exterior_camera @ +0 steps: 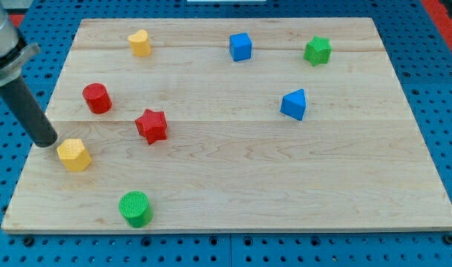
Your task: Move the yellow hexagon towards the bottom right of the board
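The yellow hexagon lies on the wooden board near its left edge, in the lower left part of the view. My tip rests just up and left of the hexagon, close to it or touching its upper left side. The dark rod rises from the tip toward the view's top left.
A red cylinder and a red star lie above and right of the hexagon. A green cylinder sits near the bottom edge. A yellow heart, blue cube, green star and blue triangular block lie farther up.
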`<state>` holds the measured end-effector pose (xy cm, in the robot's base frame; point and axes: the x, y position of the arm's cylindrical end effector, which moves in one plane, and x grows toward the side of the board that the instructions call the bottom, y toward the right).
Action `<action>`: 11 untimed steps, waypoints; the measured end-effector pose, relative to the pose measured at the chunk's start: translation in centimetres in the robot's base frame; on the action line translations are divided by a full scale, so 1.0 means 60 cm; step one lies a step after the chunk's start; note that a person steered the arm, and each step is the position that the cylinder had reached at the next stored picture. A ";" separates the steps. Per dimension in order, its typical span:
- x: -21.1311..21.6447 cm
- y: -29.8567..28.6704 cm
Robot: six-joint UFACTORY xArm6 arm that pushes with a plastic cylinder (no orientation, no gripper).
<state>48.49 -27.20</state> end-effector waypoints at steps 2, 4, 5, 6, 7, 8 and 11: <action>0.043 0.104; 0.050 0.370; 0.056 0.461; 0.039 0.491; 0.045 0.570; 0.075 0.639; -0.009 0.635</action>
<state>47.96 10.87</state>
